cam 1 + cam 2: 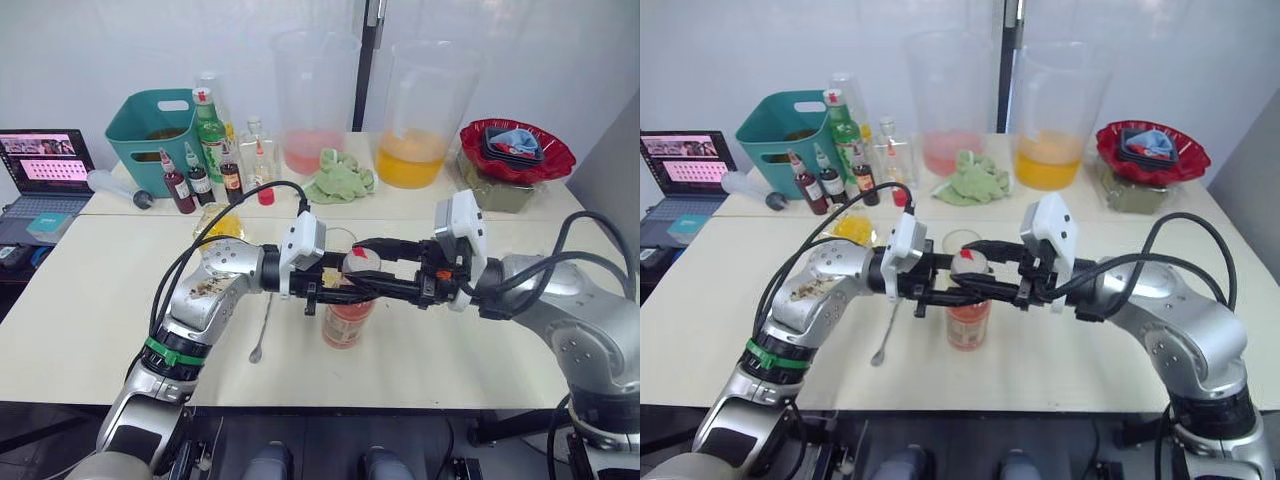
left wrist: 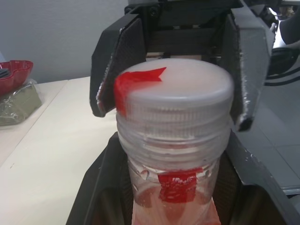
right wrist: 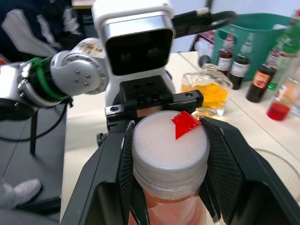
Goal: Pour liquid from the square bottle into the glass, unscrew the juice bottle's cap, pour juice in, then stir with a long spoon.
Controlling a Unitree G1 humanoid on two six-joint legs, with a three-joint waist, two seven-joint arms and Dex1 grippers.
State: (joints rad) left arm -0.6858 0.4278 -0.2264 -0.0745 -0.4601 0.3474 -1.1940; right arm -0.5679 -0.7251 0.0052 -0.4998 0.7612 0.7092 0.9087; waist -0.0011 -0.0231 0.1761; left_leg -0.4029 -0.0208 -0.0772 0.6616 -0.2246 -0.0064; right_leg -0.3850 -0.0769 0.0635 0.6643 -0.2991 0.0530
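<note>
Right gripper (image 3: 168, 187) clamped the ribbed white cap (image 3: 169, 145); left gripper (image 1: 335, 292) apparently pinched the neck of the juice bottle (image 1: 347, 322), upright mid-table. Thin plastic likely flexes, so grip stayed high.

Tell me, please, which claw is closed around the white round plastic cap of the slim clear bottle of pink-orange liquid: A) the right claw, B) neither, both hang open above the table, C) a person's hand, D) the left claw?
A: in the right wrist view the right claw has a black finger on each side of the white round plastic cap, while the left claw holds the slim clear bottle of pink-orange liquid by its neck.
</note>
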